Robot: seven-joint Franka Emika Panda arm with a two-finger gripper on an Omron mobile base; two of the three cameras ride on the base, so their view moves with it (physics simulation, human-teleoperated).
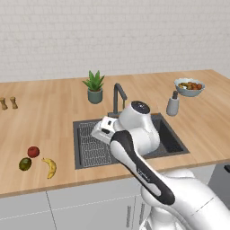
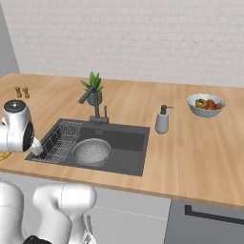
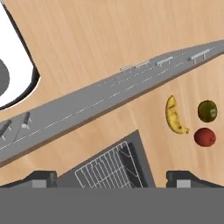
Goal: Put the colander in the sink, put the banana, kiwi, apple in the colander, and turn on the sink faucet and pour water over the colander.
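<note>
With the gripper (image 3: 112, 177) open and empty above the sink (image 2: 128, 143), the banana (image 3: 174, 115) left of it on the tabletop (image 1: 54, 117) lies close to the kiwi (image 3: 207, 110) and apple (image 3: 204, 137) — a careless grab could knock them rolling.

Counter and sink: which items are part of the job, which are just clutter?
Job:
colander, already in the sink
banana, kiwi, apple, on the counter left of the sink
faucet

Clutter:
wire rack
potted plant
soap dispenser
fruit bowl
two small shakers
</note>
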